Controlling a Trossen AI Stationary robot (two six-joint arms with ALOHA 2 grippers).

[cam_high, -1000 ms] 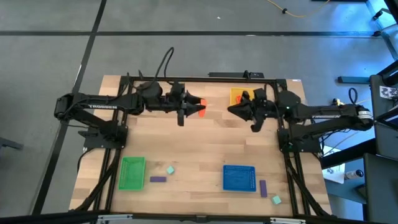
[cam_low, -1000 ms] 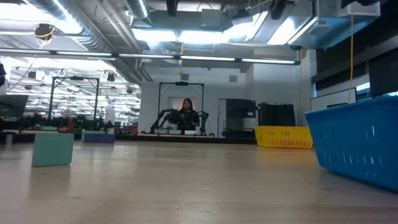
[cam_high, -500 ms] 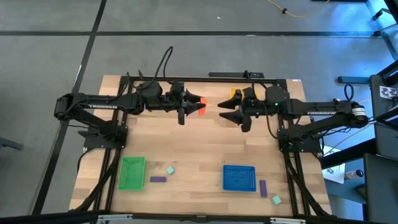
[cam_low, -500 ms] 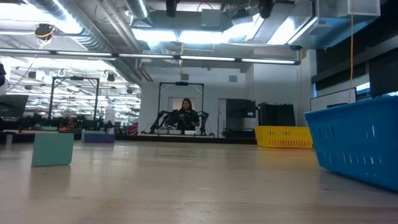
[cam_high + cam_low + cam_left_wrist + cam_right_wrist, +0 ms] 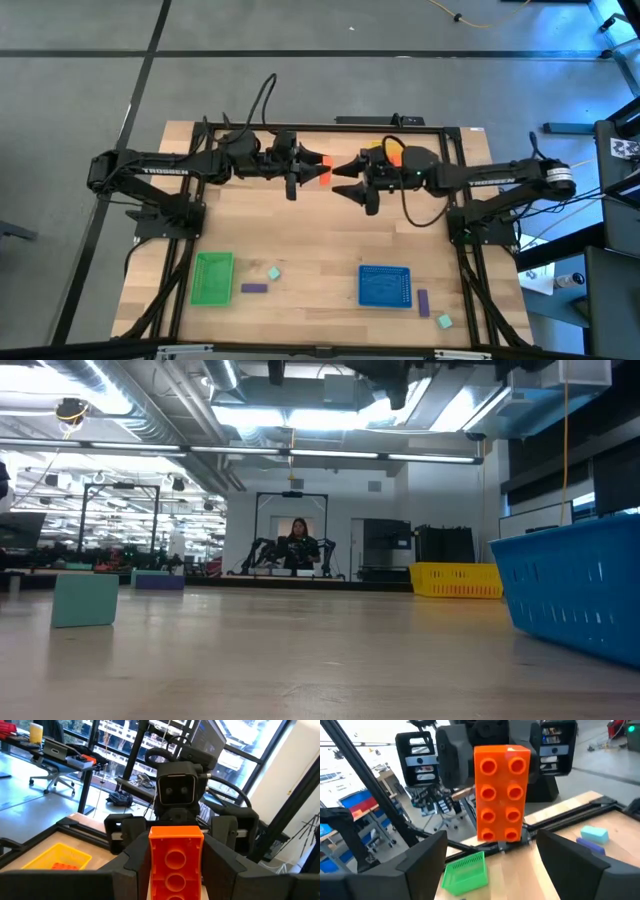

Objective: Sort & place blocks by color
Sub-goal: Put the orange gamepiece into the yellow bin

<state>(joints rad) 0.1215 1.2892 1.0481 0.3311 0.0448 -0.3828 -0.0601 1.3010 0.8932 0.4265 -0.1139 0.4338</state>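
Note:
An orange-red block (image 5: pixel 324 175) hangs above the far middle of the table with my left gripper (image 5: pixel 316 168) shut on it. Its studded face (image 5: pixel 501 792) is turned toward my right gripper (image 5: pixel 339 180). That gripper stands open just to the right of the block, its fingers (image 5: pixel 427 865) spread wide and touching nothing. Two mint blocks (image 5: pixel 273 272) (image 5: pixel 443 321) and two purple blocks (image 5: pixel 254 288) (image 5: pixel 423 301) lie flat on the table near its front edge. My left gripper pinches the orange-red block by its two long sides (image 5: pixel 152 865) between its two fingers. The fingers lie level and point toward the table's right. The block is lifted clear of the table, and its free end sticks out past the fingertips.
A yellow tray (image 5: pixel 381 151) at the far right, partly under the right arm, holds an orange-red block (image 5: pixel 62 866). A green tray (image 5: pixel 212 277) sits near left and a blue tray (image 5: pixel 385 285) near right. A person sits in the room beyond the table (image 5: pixel 300 545).
My right gripper has gone from above the yellow tray toward the table's left, up to the orange-red block, and it has opened on the way.

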